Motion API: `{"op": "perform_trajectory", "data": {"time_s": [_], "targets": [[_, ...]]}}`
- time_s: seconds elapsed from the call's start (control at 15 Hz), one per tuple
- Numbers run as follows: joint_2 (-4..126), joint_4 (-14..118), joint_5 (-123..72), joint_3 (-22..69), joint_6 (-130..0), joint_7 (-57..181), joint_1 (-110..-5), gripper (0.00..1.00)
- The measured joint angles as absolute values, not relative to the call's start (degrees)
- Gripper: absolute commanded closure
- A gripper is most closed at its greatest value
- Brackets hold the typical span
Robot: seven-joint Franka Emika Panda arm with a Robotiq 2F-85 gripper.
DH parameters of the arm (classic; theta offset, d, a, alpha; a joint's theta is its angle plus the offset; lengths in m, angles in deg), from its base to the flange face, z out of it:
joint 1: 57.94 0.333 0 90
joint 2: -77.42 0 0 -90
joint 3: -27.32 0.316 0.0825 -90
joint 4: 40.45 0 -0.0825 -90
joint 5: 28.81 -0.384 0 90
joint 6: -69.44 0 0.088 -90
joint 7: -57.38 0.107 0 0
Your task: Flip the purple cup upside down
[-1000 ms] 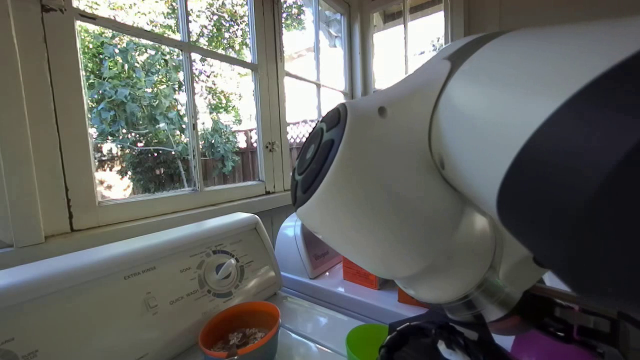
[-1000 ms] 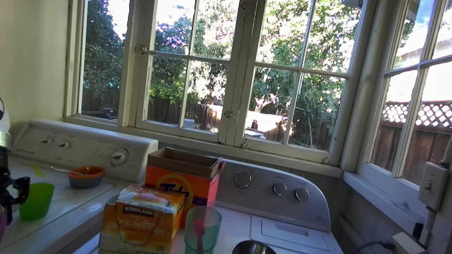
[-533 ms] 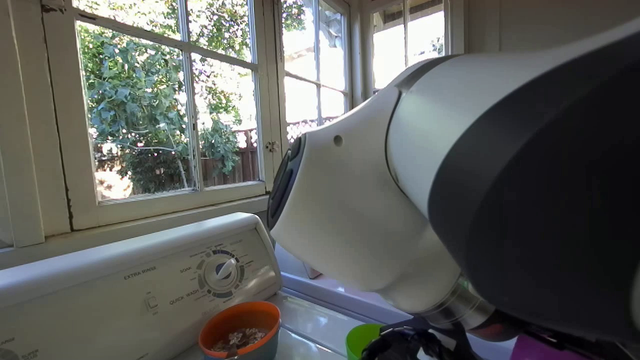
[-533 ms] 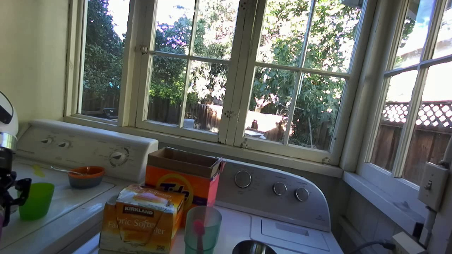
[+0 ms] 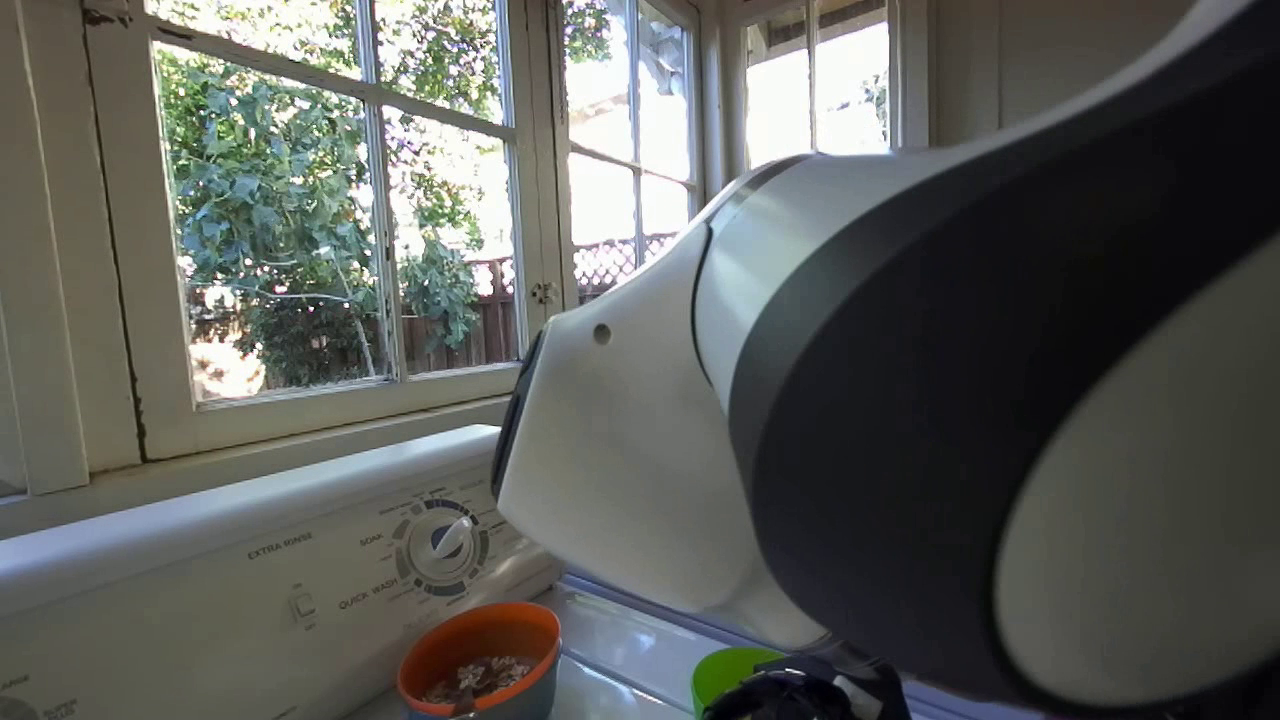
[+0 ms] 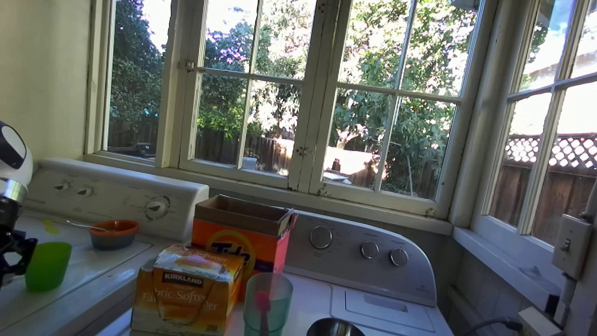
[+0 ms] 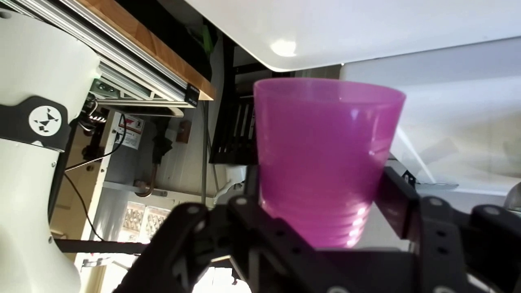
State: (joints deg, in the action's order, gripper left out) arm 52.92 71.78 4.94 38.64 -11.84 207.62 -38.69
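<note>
The purple cup fills the middle of the wrist view. My gripper is shut on it, one dark finger against each side of its lower half. Its narrower base sits near the palm. The wide rim points away from the palm, toward a white machine top at the upper edge of that view, with a gap between. In an exterior view the arm covers most of the area round the gripper. No clear part of the cup shows in either exterior view.
A lime-green cup stands close beside the black gripper parts. Behind it is an orange-rimmed bowl with a spoon. A fabric softener box, a Tide box, a teal mug and a metal bowl stand farther right.
The arm has swung leftward and lower in an exterior view, its dark joint now covering much of the right side. The purple patch seen earlier at the lower right has nearly gone. Grip unchanged.
</note>
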Motion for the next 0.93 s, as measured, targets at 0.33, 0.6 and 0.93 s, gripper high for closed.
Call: {"op": "perform_trajectory", "data": {"time_s": [0.33, 0.6, 0.93], "targets": [[50.4, 68.7, 4.3, 38.0, -9.7, 209.5, -37.5, 0.29], [49.7, 67.5, 4.3, 37.9, -9.7, 209.5, -37.1, 0.29], [49.7, 67.5, 4.3, 37.8, -9.7, 209.4, -37.1, 0.54]]}}
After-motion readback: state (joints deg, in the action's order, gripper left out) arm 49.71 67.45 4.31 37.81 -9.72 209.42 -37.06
